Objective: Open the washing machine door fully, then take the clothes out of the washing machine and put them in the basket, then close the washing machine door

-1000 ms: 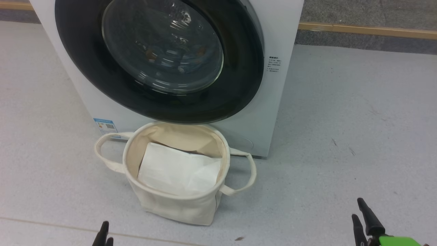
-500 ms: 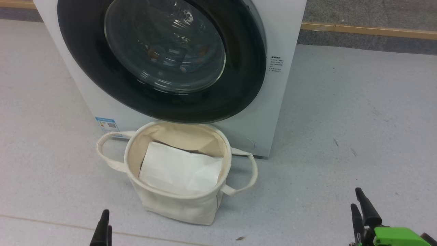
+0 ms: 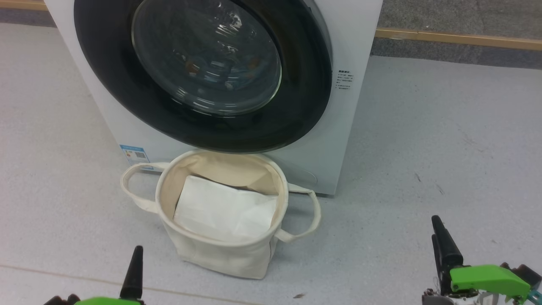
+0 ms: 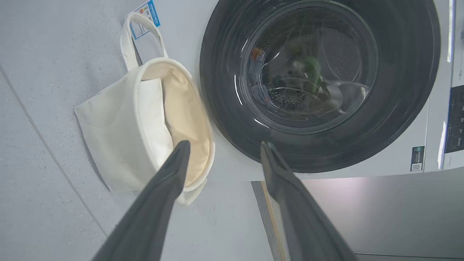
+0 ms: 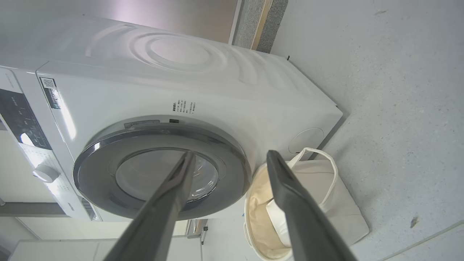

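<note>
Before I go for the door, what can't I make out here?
- Clothes: head view, glare on the washing machine door glass blurs them; count unclear.
- Door's top: head view, cut off by upper edge.
- Basket floor: hidden under the white sheet.
- Sticker text: head view, too small.

Pale grey speckled floor [image 3: 444,127] crossed by a thin seam [image 3: 42,271]; behind, a light wooden strip [image 3: 457,38] runs through darker speckled stone [image 3: 457,15].
</note>
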